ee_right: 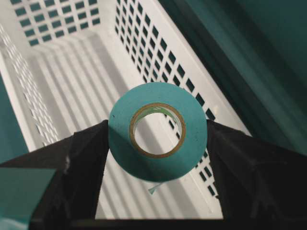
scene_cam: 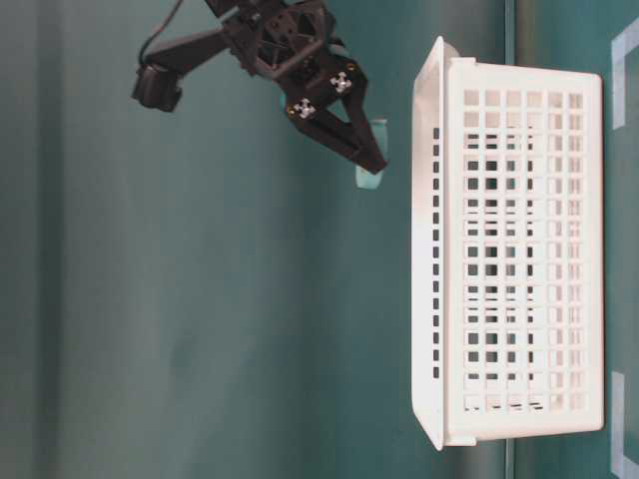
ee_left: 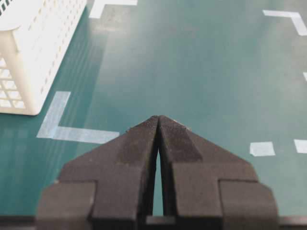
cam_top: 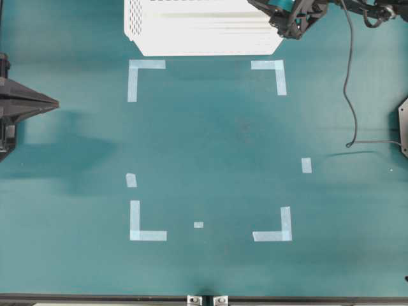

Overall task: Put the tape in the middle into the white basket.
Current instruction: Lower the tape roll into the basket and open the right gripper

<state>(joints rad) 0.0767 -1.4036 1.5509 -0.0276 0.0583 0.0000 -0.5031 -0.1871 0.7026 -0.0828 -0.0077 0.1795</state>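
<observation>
The white basket (ee_right: 72, 72), a big rectangular perforated plastic tub at the desk's far edge, sits under your right pincer (ee_right: 158, 139), which grips the small teal ring-shaped tape roll (ee_right: 158, 132) by its outer rim above the basket's interior. Expect it light, stiff and smooth; a rim hold suits it. Your left pincer (ee_left: 158, 125) is clenched, empty.

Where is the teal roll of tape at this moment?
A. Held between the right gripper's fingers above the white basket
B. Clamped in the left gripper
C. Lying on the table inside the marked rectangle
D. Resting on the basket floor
A: in the right wrist view the tape sits clamped in the right gripper, with the white basket below it; the left gripper is shut on nothing.
</observation>
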